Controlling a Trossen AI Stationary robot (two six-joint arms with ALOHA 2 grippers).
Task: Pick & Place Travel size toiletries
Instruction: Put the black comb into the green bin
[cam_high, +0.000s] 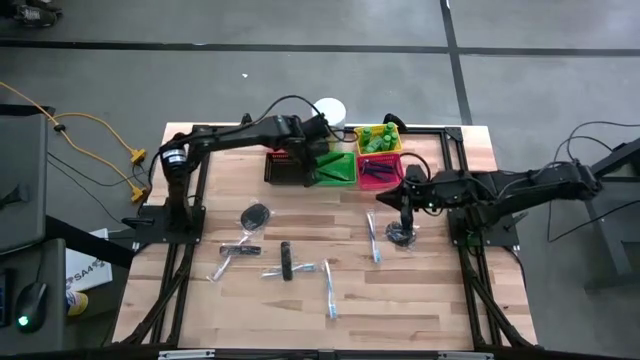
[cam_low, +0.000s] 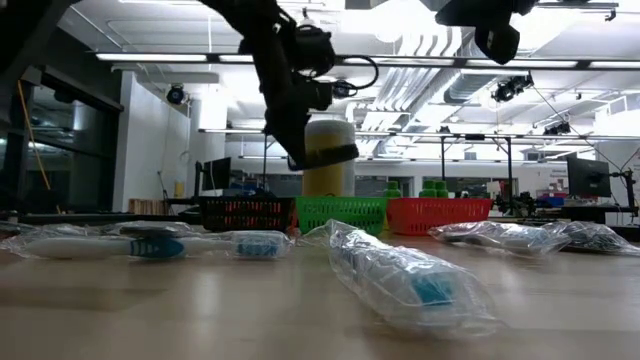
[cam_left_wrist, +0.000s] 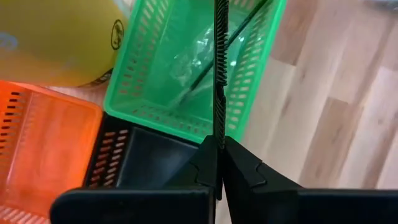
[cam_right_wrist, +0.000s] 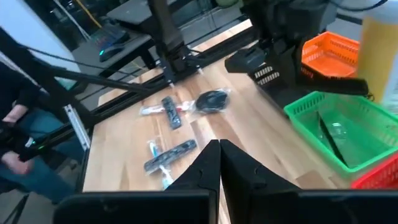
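Your left pincer (cam_left_wrist: 219, 163): clamped on a black stick (cam_left_wrist: 219, 74), above the green basket (cam_left_wrist: 155, 81). Your right pincer (cam_right_wrist: 219, 152): closed, empty, over the surface (cam_high: 420, 290). Wrapped toothbrushes (cam_high: 328, 290) lie scattered there.

My left arm reaches from its base at the table's left edge toward the far middle of the table, elbow bent, forearm running rightward. The left gripper (cam_high: 322, 150) sits at the end of that reach, tilted down, its fingers (cam_left_wrist: 249, 174) pressed together and pinching a thin black stick (cam_left_wrist: 219, 74) that pokes out past the tips. My right arm comes in from the table's right side, stretched leftward and folded at the wrist so the right gripper (cam_high: 405, 222) points at a shallow slant toward the tabletop. Its two fingers (cam_right_wrist: 239, 171) are closed against each other, and I see nothing between them.
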